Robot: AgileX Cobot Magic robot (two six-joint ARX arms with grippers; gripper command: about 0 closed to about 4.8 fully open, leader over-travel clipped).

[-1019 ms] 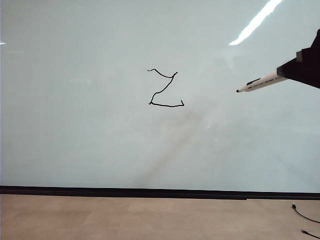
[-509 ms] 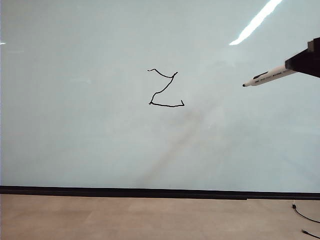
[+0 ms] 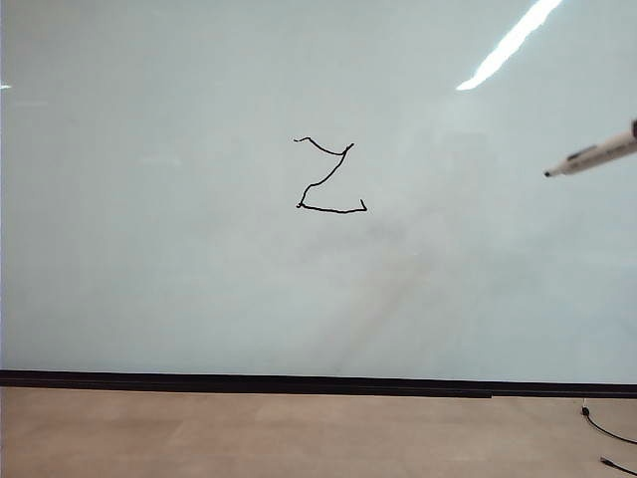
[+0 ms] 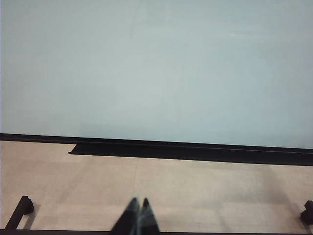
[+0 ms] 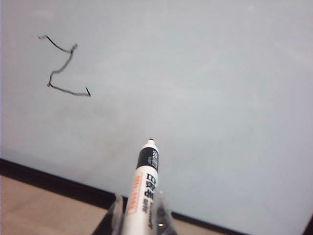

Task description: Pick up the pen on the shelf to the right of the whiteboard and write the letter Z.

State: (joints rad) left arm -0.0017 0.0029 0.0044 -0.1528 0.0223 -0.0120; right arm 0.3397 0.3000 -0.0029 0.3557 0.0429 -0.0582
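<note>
A: What is seen of the surface and the room?

B: Most of every view is filled by the whiteboard [image 3: 159,279], a glossy pale grey-blue panel with a black strip [image 3: 299,382] along its bottom edge. A bright streak of reflected light [image 3: 508,45] is seen near its upper right in the exterior view. Tan floor [image 3: 249,433] is seen below the strip, with black cables [image 3: 605,430] lying at the floor's far right. The letter Z [image 3: 329,176] is drawn in thin, wobbly black line near the middle of the board.

A: What is hidden or cut off?

B: In the exterior view the right gripper is out of the picture entirely; only the pen [image 3: 593,156] is seen, cut off by the right edge. The left gripper [image 4: 138,218] is shown only as two dark fingertips at the edge of its wrist view, pressed together with nothing between them, pointing nearly level toward the board. Dark feet of a frame [image 4: 20,209] are partly seen there.

A: Where is the pen relative to the right gripper?

B: In the right wrist view the pen is pinched between the fingers of the right gripper [image 5: 142,215], its dark tip pointed toward the board and well apart from the Z. The tip does not touch the board.
</note>
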